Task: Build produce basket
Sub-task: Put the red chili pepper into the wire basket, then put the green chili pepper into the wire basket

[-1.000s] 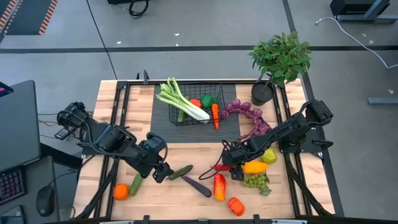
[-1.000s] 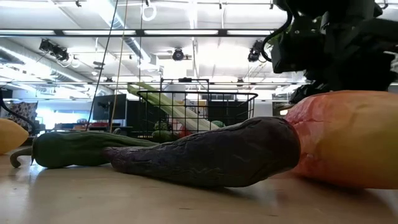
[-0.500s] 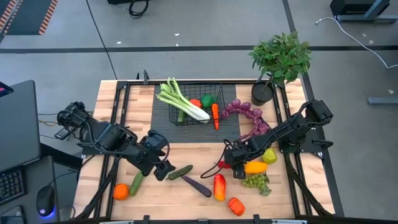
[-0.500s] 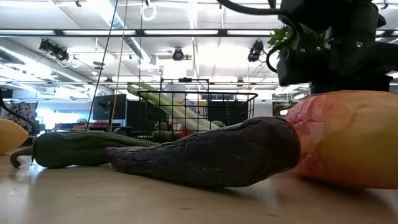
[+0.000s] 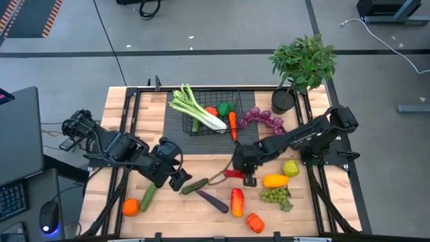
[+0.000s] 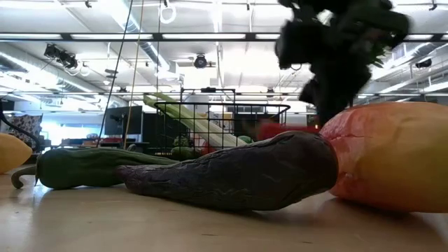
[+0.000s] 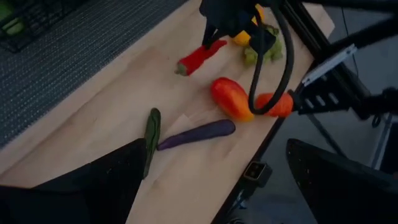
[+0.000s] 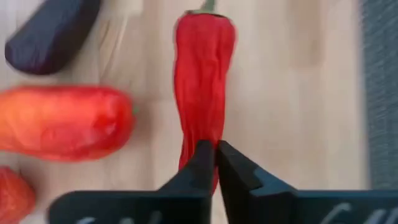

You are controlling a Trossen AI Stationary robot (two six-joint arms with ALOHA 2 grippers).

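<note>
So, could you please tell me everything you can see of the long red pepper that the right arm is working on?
The red pepper is long, slim and glossy, with a wrinkled skin and a small green stem at one end. It looks like moulded plastic. The right gripper is shut on its end opposite the stem, fingers pinched tight. From above it lies over the bare wooden table, just in front of the dark mat that the basket stands on. It is lifted off the wood.

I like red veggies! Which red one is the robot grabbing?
The long thin red chili pepper. The right pincer is shut on its end, while the fat red-orange pepper lies untouched beside it.
</note>
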